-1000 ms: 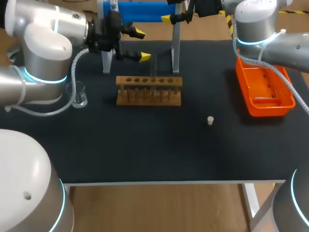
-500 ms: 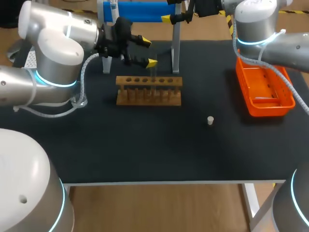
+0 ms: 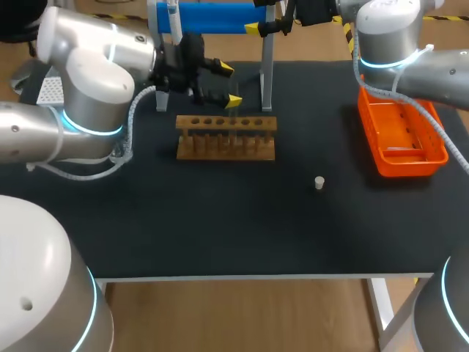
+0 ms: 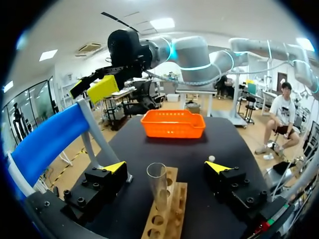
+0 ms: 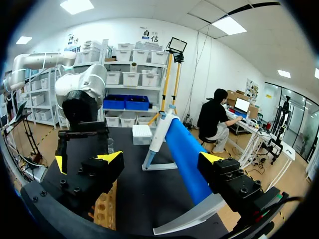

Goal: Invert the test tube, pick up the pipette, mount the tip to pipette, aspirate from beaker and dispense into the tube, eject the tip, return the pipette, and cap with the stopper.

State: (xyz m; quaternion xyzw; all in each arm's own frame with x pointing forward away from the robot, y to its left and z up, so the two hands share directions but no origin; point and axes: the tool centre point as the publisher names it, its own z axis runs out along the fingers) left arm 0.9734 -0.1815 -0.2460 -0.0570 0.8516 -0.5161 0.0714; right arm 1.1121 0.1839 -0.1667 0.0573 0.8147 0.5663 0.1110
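Note:
A clear test tube (image 4: 158, 186) stands in the wooden rack (image 4: 164, 219), open end up. My left gripper (image 4: 167, 167) is open around the tube's top, with both fingers well clear of the glass. From above, the left gripper (image 3: 228, 84) hangs over the rack (image 3: 226, 137), and the tube (image 3: 233, 111) shows faintly. The small white stopper (image 3: 319, 182) lies on the black mat to the right of the rack. My right gripper (image 3: 258, 16) is open at the back by the blue bar (image 3: 212, 16) of the stand. That bar (image 5: 184, 154) runs ahead between the right gripper's (image 5: 161, 158) fingers.
An orange basket (image 3: 401, 136) sits at the right side of the table, under my right arm. The stand's two metal legs (image 3: 267, 70) rise just behind the rack. A glass beaker (image 5: 109, 145) is visible beyond my left arm in the right wrist view.
My left gripper has come down and slightly to the right, around the tube. The left arm now hides the beaker from above. The right arm has not moved.

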